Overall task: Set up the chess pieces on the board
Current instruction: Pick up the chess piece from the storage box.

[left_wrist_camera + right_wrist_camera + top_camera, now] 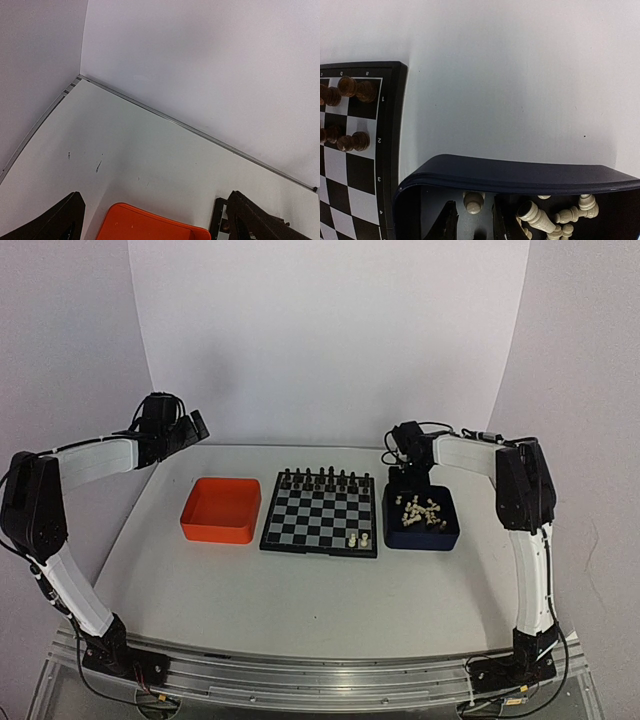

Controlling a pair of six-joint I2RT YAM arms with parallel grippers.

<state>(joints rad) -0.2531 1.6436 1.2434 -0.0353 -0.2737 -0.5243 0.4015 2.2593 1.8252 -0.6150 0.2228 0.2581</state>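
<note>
White tabletop under a white backdrop; the right claw (pixel 470 224) is down inside the dark blue tray (pixel 520 175).

Its fingers stand close together with a narrow gap. One round-headed cream piece (pixel 473 201) sits just past the tips, next to the tray wall. Whether they pinch anything I cannot tell. The other chess pieces (pixel 420 510) lie in a loose heap beside it in the same tray. The board (pixel 320 515) is just beside the tray on its left, so the right arm is the nearer one. I judge a piece must rise over the wall first. Two cream pieces (pixel 358 538) stand at the board's near right corner, and black pieces (pixel 322 478) fill the far rows. The left claw (pixel 190 425) hangs spread wide, beyond the orange tray (pixel 222 508).
</note>
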